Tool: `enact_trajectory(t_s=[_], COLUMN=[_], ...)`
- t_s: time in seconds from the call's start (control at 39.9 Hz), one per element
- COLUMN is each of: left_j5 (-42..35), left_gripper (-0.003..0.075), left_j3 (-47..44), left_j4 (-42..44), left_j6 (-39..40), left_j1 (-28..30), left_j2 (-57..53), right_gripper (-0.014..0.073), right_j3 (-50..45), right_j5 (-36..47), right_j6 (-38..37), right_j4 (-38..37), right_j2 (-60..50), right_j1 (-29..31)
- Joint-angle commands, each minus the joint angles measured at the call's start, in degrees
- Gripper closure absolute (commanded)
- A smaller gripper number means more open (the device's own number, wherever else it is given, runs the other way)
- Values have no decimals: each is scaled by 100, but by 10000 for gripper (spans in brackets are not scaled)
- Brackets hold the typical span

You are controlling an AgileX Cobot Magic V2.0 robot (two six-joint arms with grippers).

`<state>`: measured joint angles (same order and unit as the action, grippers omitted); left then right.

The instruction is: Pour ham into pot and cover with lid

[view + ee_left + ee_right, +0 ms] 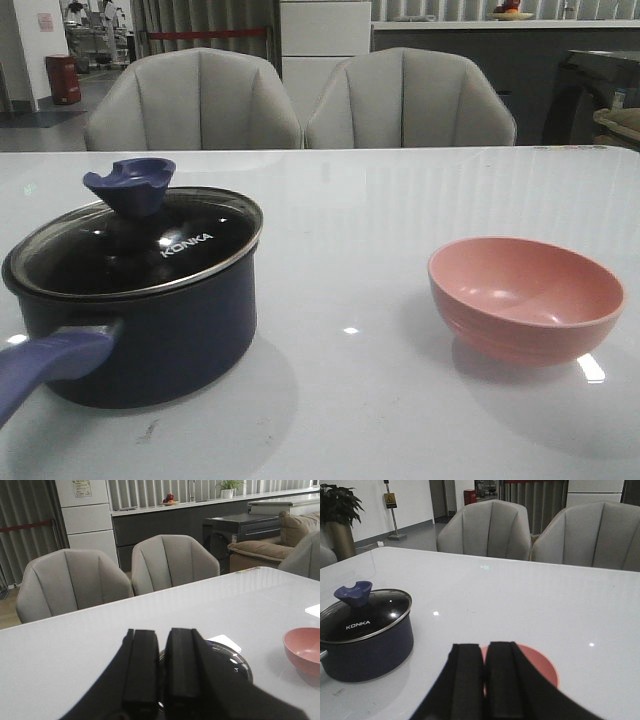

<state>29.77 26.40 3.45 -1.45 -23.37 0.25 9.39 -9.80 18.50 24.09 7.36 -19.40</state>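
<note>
The dark navy pot (150, 340) stands at the front left of the table, its purple-blue handle (45, 365) pointing toward the near edge. The glass lid (140, 245) with white KONKA lettering rests on its rim, slightly tilted. At the right is the pink bowl (525, 295), whose inside looks empty. No ham shows in any view. In the left wrist view my left gripper (162, 632) is shut on nothing, above the near side of the lid (235, 660). My right gripper (484, 647) is shut on nothing, with the bowl (540, 665) just beyond it and the pot (370, 650) off to one side.
Two grey padded chairs (195, 100) (410, 100) stand behind the far edge of the glossy white table (350, 200). Neither arm appears in the front view. A wide bare strip of tabletop lies between pot and bowl.
</note>
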Motion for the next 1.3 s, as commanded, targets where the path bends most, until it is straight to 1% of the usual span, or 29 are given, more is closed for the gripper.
enact_trajectory(t_s=[0.0, 0.08, 0.15, 0.33, 0.5, 0.58, 0.7, 0.75, 1.28], left_j5=[-540, -869, -1276, -2355, -3047, -3113, -3401, -3209, -3175], left_gripper=[607, 607, 607, 607, 607, 607, 607, 607, 607], left_j3=[72, -148, -403, -1444, -2289, -2515, -2868, -2854, -2854], left_j4=[18, 80, 66, -160, -282, -377, -377, -377, -377], left_j6=[73, 73, 73, 73, 87, 100, 444, 544, 576], left_j1=[-26, 5, 243, 1313, 1925, 2092, 2286, 2315, 2315], left_j2=[83, 83, 83, 83, 61, -98, -186, -186, -186], right_gripper=[435, 435, 435, 435, 435, 435, 435, 435, 435], right_j3=[145, 145, 145, 145, 145, 145, 145, 145, 145], right_j5=[388, 388, 388, 388, 388, 388, 382, 365, 343], right_j6=[55, 55, 55, 55, 55, 55, 55, 55, 55], right_j4=[52, 52, 52, 52, 52, 52, 52, 52, 52], right_j2=[46, 46, 46, 46, 46, 46, 46, 51, 51], right_j1=[-4, -4, -4, -4, -4, -4, -4, -4, -4])
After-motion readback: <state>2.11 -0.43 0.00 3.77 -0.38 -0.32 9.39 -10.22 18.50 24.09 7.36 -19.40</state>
